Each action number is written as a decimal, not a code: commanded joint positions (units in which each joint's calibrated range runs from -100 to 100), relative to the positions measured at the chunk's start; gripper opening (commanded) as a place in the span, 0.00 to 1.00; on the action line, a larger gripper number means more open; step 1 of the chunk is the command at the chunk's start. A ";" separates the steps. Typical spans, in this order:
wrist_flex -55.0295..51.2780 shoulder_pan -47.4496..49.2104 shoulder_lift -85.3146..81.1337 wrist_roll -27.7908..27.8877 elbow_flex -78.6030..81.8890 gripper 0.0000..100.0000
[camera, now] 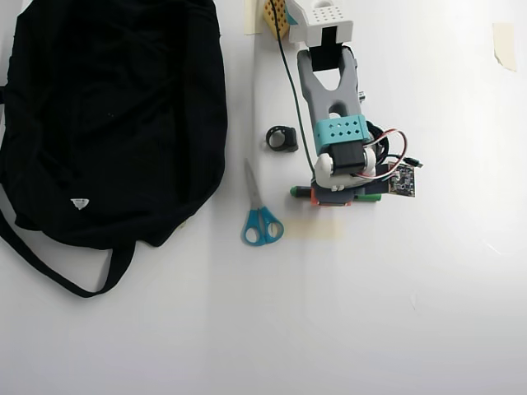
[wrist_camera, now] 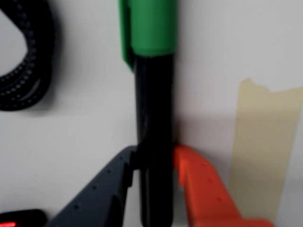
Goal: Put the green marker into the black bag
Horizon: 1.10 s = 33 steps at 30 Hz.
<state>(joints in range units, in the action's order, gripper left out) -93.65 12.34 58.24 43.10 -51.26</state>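
wrist view: gripper (wrist_camera: 156, 165) has its grey and orange fingers clamped on the dark barrel of the green marker (wrist_camera: 154, 94); green cap points toward the top of the frame. a coiled black cable (wrist_camera: 28, 61) lies at upper left, a strip of tan tape (wrist_camera: 265, 151) at right. overhead view: the marker (camera: 298, 191) pokes out left from under the arm, well apart from the black bag (camera: 107, 115) at far left. blue-handled scissors (camera: 258, 210) lie between them on the white table (camera: 370, 313).

Wrist view close along the green marker (wrist_camera: 154, 118); overhead view straight down (marker (camera: 300, 191) shared).
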 commanded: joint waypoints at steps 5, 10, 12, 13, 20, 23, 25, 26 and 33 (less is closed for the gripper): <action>0.62 -0.08 -0.15 -0.15 -0.40 0.02; -0.07 0.07 -1.14 -0.21 -0.40 0.02; -0.93 0.22 -1.23 -0.26 -0.58 0.02; -1.79 0.30 -1.23 -0.31 -1.48 0.02; -5.92 1.19 -1.39 -3.77 -8.94 0.02; -5.92 1.79 -2.56 -5.92 -9.30 0.02; -5.92 2.09 -3.80 -8.28 -9.30 0.02; -5.92 2.54 -4.55 -9.44 -9.30 0.02; -5.92 3.81 -9.94 -17.83 -8.94 0.02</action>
<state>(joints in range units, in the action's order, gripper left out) -98.11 15.50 55.17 28.84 -58.10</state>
